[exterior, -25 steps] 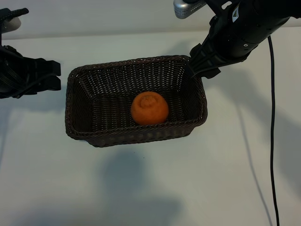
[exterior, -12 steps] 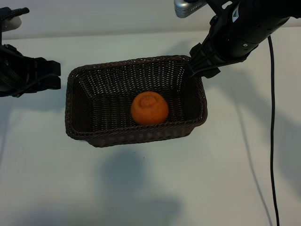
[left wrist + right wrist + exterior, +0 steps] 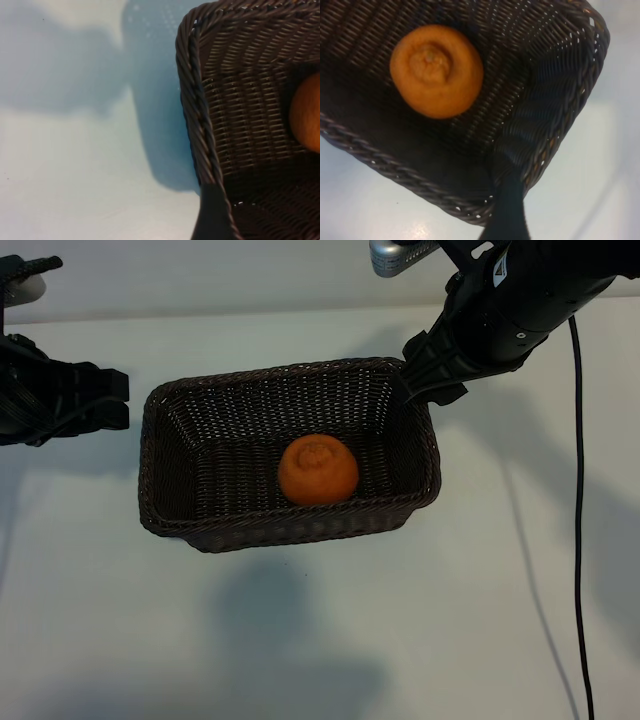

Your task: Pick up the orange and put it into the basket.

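the orange [image 3: 318, 470] sits on the floor of the dark woven basket [image 3: 160, 480], a little toward the right of centre and close to the near wall in the exterior view, dimpled top facing up, with nothing holding it. the basket rests on a pale table [image 3: 320, 640]. the right arm reaches down from the upper right of that view, its dark body angled steeply toward the basket's far right corner, and the right gripper [image 3: 432, 383] hangs at that corner's rim with its fingers spread apart and nothing between them; whether a fingertip touches the wicker cannot be told. from the right wrist view, one dark fingertip [image 3: 506, 215] shows against the basket's corner wall, with the orange [image 3: 436, 71] well clear of it inside the basket [image 3: 555, 100]. the left arm is raised above the table at the far left edge of the exterior view, and the left gripper [image 3: 112, 400] points across toward the basket's left end, just beside the rim and outside it, fingers parted and empty. the left wrist view looks along the braided rim of the basket [image 3: 192, 110], with one dark finger [image 3: 212, 215] over the rim's edge and a sliver of the orange [image 3: 306, 114] at the frame's side. a black cable [image 3: 577, 520] trails down the table on the right.
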Controlling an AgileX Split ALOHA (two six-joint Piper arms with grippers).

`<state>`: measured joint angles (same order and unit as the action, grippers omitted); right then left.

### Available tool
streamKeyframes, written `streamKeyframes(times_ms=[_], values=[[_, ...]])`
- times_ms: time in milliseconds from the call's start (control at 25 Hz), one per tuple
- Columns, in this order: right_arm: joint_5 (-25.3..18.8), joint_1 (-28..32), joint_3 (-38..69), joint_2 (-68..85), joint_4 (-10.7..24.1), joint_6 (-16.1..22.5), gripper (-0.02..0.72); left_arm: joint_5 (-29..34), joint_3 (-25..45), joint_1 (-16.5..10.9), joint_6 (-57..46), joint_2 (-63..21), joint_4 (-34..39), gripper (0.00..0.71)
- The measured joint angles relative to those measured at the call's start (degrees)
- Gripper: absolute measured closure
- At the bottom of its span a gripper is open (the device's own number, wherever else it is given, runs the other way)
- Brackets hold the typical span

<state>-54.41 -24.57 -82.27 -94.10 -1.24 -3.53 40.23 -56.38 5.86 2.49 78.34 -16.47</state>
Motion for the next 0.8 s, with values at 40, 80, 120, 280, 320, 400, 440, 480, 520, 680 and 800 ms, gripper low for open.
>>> streamKeyframes(times_ms=[40, 80, 120, 280, 320, 400, 440, 480, 520, 680, 800], values=[[0.0, 0.0, 0.0, -0.1, 0.0, 0.0, 0.103, 0.0, 0.0, 0.0, 0.0, 0.0, 0.0, 0.170], [0.0, 0.0, 0.0, -0.2, 0.0, 0.0, 0.104, 0.0, 0.0, 0.0, 0.0, 0.0, 0.0, 0.170], [0.0, 0.0, 0.0, -0.4, 0.0, 0.0, 0.104, -0.1, 0.0, 0.0, 0.0, 0.0, 0.0, 0.170], [0.4, 0.0, 0.0, -1.6, 0.1, 0.0, 0.104, -1.3, 0.0, 0.0, 0.0, 0.0, 0.0, 0.170], [0.4, 0.0, 0.0, -1.8, 0.1, 0.0, 0.104, -1.8, 0.0, 0.0, 0.0, 0.0, 0.0, 0.170], [0.4, 0.0, 0.0, -2.0, 0.1, 0.0, 0.104, -2.3, 0.0, 0.0, 0.0, 0.0, 0.0, 0.170], [0.4, 0.0, 0.0, -2.0, 0.2, 0.0, 0.104, -2.5, 0.0, 0.0, 0.1, 0.0, 0.0, 0.170], [0.4, 0.0, 0.0, -2.0, 0.3, 0.0, 0.105, -2.7, 0.0, 0.0, 0.1, 0.0, 0.0, 0.170], [0.4, 0.0, 0.0, -2.0, 0.3, 0.0, 0.105, -2.8, 0.0, 0.0, 0.1, 0.0, 0.0, 0.170], [0.4, 0.0, 0.0, -2.0, 0.4, 0.0, 0.105, -2.9, 0.0, 0.0, 0.1, 0.0, 0.0, 0.170], [1.2, 0.0, 0.0, -2.0, 0.5, 0.0, 0.105, -3.0, 0.0, 0.0, 0.1, 0.0, 0.0, 0.170]])
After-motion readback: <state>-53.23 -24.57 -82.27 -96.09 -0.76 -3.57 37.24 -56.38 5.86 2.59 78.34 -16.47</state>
